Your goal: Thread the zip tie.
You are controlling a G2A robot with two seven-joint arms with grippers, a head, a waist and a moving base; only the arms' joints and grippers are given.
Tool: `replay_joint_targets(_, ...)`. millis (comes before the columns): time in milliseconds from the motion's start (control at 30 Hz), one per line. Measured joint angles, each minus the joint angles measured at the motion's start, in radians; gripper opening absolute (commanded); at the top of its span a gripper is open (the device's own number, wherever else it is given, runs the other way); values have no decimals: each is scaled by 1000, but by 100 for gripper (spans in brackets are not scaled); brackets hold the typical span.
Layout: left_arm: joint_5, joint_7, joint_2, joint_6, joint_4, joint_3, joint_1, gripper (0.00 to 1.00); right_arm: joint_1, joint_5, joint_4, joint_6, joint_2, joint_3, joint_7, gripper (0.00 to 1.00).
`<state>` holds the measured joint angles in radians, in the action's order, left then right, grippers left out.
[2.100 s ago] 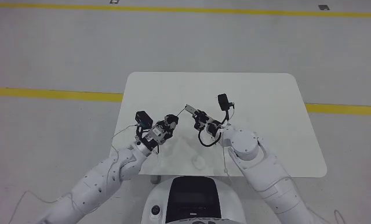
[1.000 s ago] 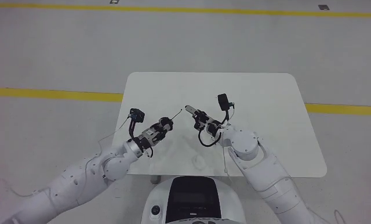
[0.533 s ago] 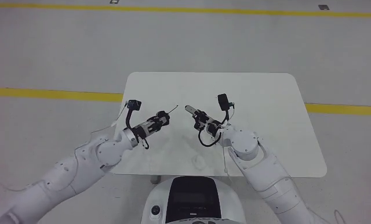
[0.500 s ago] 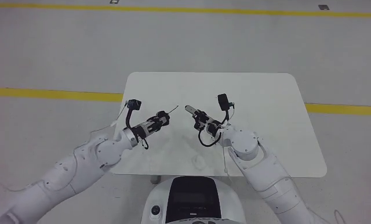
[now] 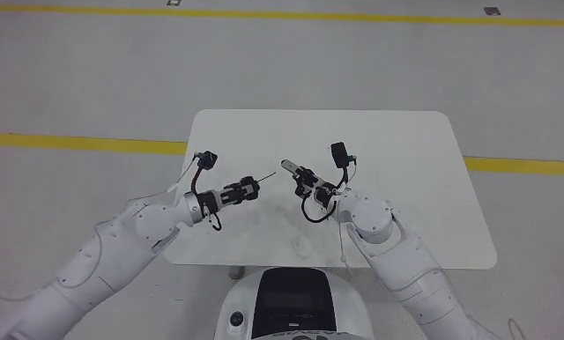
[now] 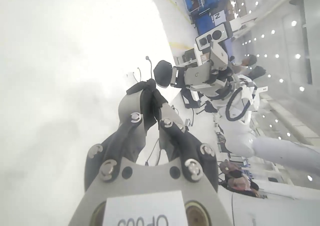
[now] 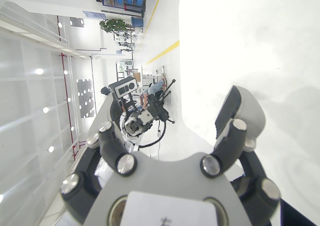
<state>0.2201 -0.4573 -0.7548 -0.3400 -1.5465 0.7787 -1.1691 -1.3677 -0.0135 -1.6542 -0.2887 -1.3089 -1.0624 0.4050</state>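
The left arm has swung its elbow out to the side over the last couple of seconds. The left gripper (image 5: 248, 190) now points across the counter (image 5: 397, 146) towards the right gripper (image 5: 292, 167) instead of angling up beside it. The zip tie (image 5: 262, 178) has gone with the left one. A moment back the two grippers were nearly tip to tip with the strap spanning the gap; now they stand apart.

The left fingers (image 6: 130, 104) are pressed together on the dark strap. A thin length of it pokes out past their tips, held above the counter and aimed roughly at the other gripper. The right arm has not budged in that time. Its fingers (image 7: 228, 108) are spread wide with nothing between them.

From where I stand this looks like a pull-back to line up again rather than progress. The strap sticks out as one straight length and I see no loop, so the threading is not yet done. Whether the end that pokes out is the tail or the head is too small for me to tell.

I would guess the next move brings the two grippers together again so the right one can take the free end. That calls for close alignment, since the strap is thin and looks springy enough to flick aside or slip from the pinch.
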Motion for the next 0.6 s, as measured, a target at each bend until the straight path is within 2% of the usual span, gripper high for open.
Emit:
replay_joint_targets(133,15,-104,-31,0,8,56,-26,0,0,0,0,0,0,0,0,100)
replay_joint_targets(367,33,-245,-86,0,32,157,-70,0,0,0,0,0,0,0,0,100)
replay_joint_targets(600,56,-400,-145,0,75,269,-106,0,0,0,0,0,0,0,0,100)
